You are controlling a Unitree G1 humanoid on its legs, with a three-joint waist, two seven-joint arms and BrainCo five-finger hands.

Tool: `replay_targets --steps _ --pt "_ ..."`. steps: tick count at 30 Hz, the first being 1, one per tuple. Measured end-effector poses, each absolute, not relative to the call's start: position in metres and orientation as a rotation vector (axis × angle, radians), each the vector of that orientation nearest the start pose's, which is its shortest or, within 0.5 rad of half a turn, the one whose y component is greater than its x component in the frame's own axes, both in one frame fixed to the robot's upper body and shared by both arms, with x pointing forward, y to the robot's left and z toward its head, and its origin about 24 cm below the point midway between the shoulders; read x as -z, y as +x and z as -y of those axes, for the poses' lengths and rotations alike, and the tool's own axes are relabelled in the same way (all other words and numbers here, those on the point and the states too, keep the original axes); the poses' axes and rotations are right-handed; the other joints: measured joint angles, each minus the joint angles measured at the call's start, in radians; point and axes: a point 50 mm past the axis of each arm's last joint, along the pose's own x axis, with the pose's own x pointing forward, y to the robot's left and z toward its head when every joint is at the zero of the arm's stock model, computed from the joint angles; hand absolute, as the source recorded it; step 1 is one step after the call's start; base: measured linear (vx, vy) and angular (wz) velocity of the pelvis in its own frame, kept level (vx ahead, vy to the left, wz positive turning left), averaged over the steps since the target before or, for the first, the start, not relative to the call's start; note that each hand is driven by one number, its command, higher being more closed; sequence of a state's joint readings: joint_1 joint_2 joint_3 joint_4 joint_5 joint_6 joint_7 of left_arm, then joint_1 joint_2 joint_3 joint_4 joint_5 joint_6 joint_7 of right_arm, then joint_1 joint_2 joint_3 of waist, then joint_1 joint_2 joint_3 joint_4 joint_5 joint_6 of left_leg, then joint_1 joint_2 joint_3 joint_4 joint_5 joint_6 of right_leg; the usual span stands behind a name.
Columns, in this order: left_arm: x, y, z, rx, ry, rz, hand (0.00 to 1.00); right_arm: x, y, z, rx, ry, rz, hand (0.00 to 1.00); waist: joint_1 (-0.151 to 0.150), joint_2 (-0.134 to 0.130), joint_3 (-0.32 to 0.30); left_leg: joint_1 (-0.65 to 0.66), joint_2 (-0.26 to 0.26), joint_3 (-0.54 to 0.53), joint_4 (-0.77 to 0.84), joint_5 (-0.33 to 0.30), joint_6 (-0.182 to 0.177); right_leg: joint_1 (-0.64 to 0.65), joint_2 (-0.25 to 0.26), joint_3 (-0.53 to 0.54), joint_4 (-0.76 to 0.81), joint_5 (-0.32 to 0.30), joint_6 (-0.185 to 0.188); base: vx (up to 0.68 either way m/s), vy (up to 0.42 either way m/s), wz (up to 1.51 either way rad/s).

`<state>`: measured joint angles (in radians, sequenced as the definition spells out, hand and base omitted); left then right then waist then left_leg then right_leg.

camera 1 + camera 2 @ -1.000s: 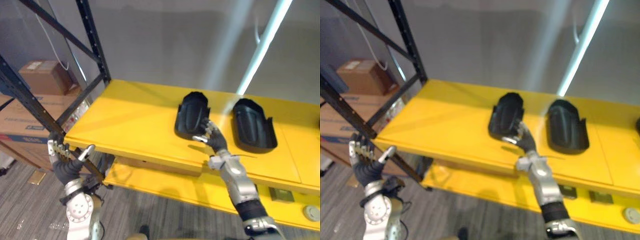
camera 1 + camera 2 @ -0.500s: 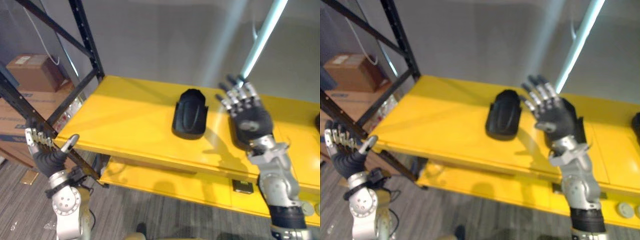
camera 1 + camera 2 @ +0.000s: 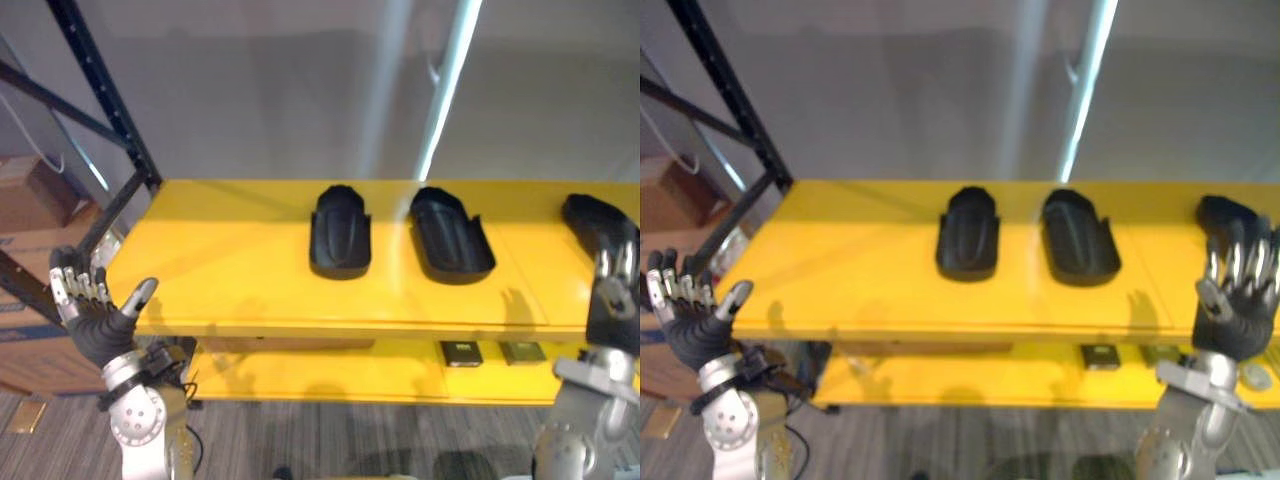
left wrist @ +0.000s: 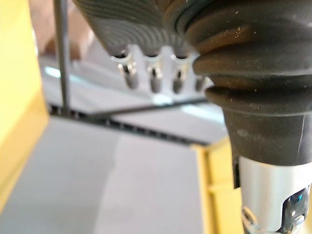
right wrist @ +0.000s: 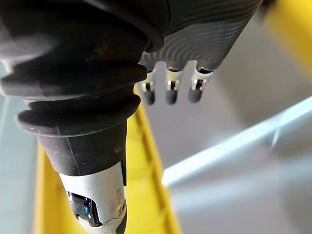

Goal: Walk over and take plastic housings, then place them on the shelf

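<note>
We're seeing left hand [image 3: 92, 318] and right hand [image 3: 1236, 305] spread, empty. Black plastic housings [image 3: 340, 232] on yellow shelf [image 3: 230, 270] are probably light, stiff, slick; we're picking side rims for grip.

Three plastic housings are lying on shelf's upper board [image 3: 230, 265]. L housing [image 3: 340, 232] & middle housing [image 3: 450, 236] are sitting side by side near centre, not touching. Third housing [image 3: 595, 213] is sitting well apart at R end. Small flat items [image 3: 461, 352] are lying on lower board [image 3: 300, 375], below middle housing. Cardboard box [image 3: 25, 190] is standing far L, behind rack upright [image 3: 106, 100]. Left hand [image 3: 95, 318] is hanging before L corner, right hand [image 3: 1232, 315] before third housing.
</note>
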<state>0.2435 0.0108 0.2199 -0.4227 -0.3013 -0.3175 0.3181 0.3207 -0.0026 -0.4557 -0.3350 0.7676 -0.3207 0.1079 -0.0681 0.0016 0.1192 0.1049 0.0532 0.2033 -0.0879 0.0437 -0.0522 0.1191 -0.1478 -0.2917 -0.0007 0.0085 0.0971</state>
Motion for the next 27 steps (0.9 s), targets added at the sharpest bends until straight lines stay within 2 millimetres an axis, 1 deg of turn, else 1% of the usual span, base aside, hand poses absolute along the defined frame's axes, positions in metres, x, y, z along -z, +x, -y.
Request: replay_targets --steps 2,4,6,8,9,10,11,12,13,14,15,16,17,18,20,21,22,23,24,25,26,27 --pt "-0.113 0.179 -0.226 -0.534 -0.277 0.518 0.0 -0.082 0.138 0.278 0.517 0.492 0.525 0.0 -0.003 0.003 -0.002 0.0 0.005 0.028 0.0 -0.006 -0.005 -0.013 0.01 0.03 -0.014 0.013 -0.001 0.02 0.005 -0.45" --pt "-0.111 0.184 -0.215 -0.477 -0.335 0.502 0.0 -0.077 0.128 0.28 0.583 0.49 0.515 0.0 -0.022 0.002 -0.001 0.003 0.009 0.058 0.0 -0.011 -0.007 -0.02 0.015 0.061 -0.028 0.023 0.0 0.03 0.007 -0.39" --pt "-0.108 0.192 -0.199 -0.409 -0.37 0.48 0.0 -0.075 0.119 0.285 0.66 0.454 0.503 0.0 -0.046 0.004 -0.002 0.005 0.012 0.092 0.001 -0.015 -0.005 -0.039 0.02 0.099 -0.028 0.034 0.005 0.05 0.025 -0.51" --pt "-0.107 0.207 -0.182 -0.318 -0.381 0.459 0.0 -0.073 0.11 0.294 0.764 0.435 0.502 0.0 -0.065 0.0 0.003 0.018 0.018 0.137 0.001 -0.023 -0.012 -0.051 0.027 0.139 -0.029 0.042 0.001 0.05 0.028 -0.6" --pt "-0.108 0.216 -0.173 -0.267 -0.384 0.453 0.0 -0.069 0.102 0.3 0.841 0.419 0.493 0.0 -0.089 -0.004 0.004 0.027 0.021 0.15 0.001 -0.028 -0.015 -0.051 0.029 0.156 -0.027 0.046 0.001 0.03 0.016 -0.44" --pt "-0.109 0.22 -0.167 -0.24 -0.385 0.453 0.0 -0.067 0.098 0.303 0.882 0.404 0.485 0.0 -0.095 -0.005 0.006 0.035 0.023 0.164 0.001 -0.031 -0.016 -0.051 0.029 0.164 -0.027 0.046 0.001 0.03 0.024 -0.45" --pt "-0.112 0.226 -0.159 -0.196 -0.389 0.455 0.0 -0.066 0.09 0.308 0.955 0.356 0.472 0.0 -0.115 -0.005 0.006 0.044 0.026 0.182 0.001 -0.038 -0.02 -0.051 0.034 0.185 -0.027 0.046 0.001 0.03 0.019 -0.4" --pt "-0.114 0.228 -0.154 -0.173 -0.393 0.459 0.0 -0.065 0.086 0.31 0.988 0.335 0.465 0.0 -0.121 -0.003 0.007 0.049 0.027 0.191 0.001 -0.041 -0.021 -0.051 0.036 0.191 -0.027 0.046 0.001 0.05 0.026 -0.43" --pt "-0.119 0.233 -0.144 -0.127 -0.404 0.468 0.0 -0.064 0.077 0.313 1.036 0.306 0.449 0.0 -0.142 0.001 0.008 0.057 0.029 0.207 0.001 -0.048 -0.023 -0.052 0.04 0.209 -0.027 0.046 0.001 0.05 0.019 -0.48" --pt "-0.123 0.237 -0.134 -0.082 -0.41 0.463 0.0 -0.062 0.069 0.313 1.056 0.285 0.433 0.0 -0.148 0.005 0.01 0.068 0.033 0.233 0.001 -0.056 -0.027 -0.055 0.045 0.227 -0.027 0.046 0.001 0.04 0.02 -0.5" --pt "-0.123 0.239 -0.129 -0.061 -0.41 0.456 0.0 -0.061 0.066 0.313 1.064 0.269 0.42 0.0 -0.153 0.007 0.01 0.073 0.034 0.243 0.001 -0.06 -0.028 -0.056 0.048 0.241 -0.027 0.046 0.001 0.04 0.017 -0.44" --pt "-0.123 0.243 -0.12 -0.019 -0.409 0.438 0.0 -0.059 0.062 0.311 1.075 0.248 0.399 0.0 -0.171 0.009 0.008 0.074 0.036 0.251 0.001 -0.064 -0.03 -0.059 0.051 0.25 -0.027 0.046 0.001 0.03 0.008 -0.39" --pt "-0.123 0.243 -0.111 0.016 -0.413 0.425 0.0 -0.058 0.06 0.31 1.08 0.227 0.379 0.0 -0.173 0.016 0.006 0.077 0.039 0.275 0.001 -0.07 -0.034 -0.072 0.062 0.273 -0.025 0.046 0.002 0.03 -0.004 -0.43" --pt "-0.122 0.243 -0.108 0.026 -0.415 0.416 0.0 -0.058 0.06 0.309 1.077 0.225 0.376 0.0 -0.173 0.018 0.007 0.082 0.04 0.289 0.002 -0.072 -0.037 -0.076 0.064 0.289 -0.024 0.047 0.002 0.03 -0.002 -0.61" --pt "-0.116 0.244 -0.101 0.046 -0.409 0.378 0.0 -0.058 0.066 0.307 1.054 0.232 0.378 0.0 -0.17 0.021 0.007 0.097 0.048 0.306 0.022 -0.089 -0.046 -0.086 0.083 0.334 -0.016 0.047 0.002 0.05 -0.013 -0.54" --pt "-0.115 0.244 -0.101 0.043 -0.404 0.373 0.0 -0.058 0.068 0.306 1.042 0.239 0.382 0.0 -0.168 0.016 0.01 0.095 0.05 0.302 0.056 -0.107 -0.045 -0.09 0.087 0.351 -0.008 0.047 0.002 0.05 -0.022 -0.75" --pt "-0.114 0.243 -0.104 0.028 -0.402 0.37 0.0 -0.06 0.077 0.304 0.996 0.249 0.398 0.0 -0.145 0.009 0.013 0.066 0.069 0.251 0.147 -0.155 -0.03 -0.113 0.1 0.404 0.008 0.046 0.0 0.01 -0.057 -1.16" --pt "-0.113 0.242 -0.108 0.004 -0.402 0.365 0.0 -0.065 0.09 0.302 0.931 0.257 0.426 0.0 -0.117 0.012 0.014 0.029 0.081 0.144 0.226 -0.205 -0.018 -0.136 0.116 0.458 0.017 0.046 0.0 -0.01 -0.052 -1.41" --pt "-0.112 0.241 -0.11 -0.01 -0.401 0.362 0.0 -0.069 0.1 0.302 0.878 0.257 0.441 0.0 -0.107 0.022 0.019 0.013 0.092 0.059 0.264 -0.249 -0.025 -0.147 0.129 0.489 0.017 0.043 0.005 -0.03 -0.029 -1.22" --pt "-0.112 0.238 -0.112 -0.019 -0.397 0.365 0.0 -0.074 0.11 0.3 0.829 0.259 0.453 0.0 -0.104 0.044 0.02 0.007 0.101 0.008 0.283 -0.291 -0.047 -0.156 0.146 0.509 0.019 0.046 0.01 -0.04 0.073 -0.82" --pt "-0.111 0.234 -0.114 -0.025 -0.398 0.361 0.0 -0.074 0.118 0.296 0.783 0.272 0.444 0.0 -0.105 0.053 0.024 0.007 0.098 0.004 0.3 -0.311 -0.05 -0.156 0.152 0.52 0.02 0.049 0.015 -0.03 0.08 -0.49" --pt "-0.111 0.23 -0.115 -0.024 -0.403 0.361 0.0 -0.072 0.121 0.291 0.761 0.288 0.432 0.0 -0.105 0.053 0.024 0.007 0.093 0.007 0.304 -0.318 -0.046 -0.158 0.147 0.528 0.025 0.05 0.015 -0.03 0.077 -0.23"
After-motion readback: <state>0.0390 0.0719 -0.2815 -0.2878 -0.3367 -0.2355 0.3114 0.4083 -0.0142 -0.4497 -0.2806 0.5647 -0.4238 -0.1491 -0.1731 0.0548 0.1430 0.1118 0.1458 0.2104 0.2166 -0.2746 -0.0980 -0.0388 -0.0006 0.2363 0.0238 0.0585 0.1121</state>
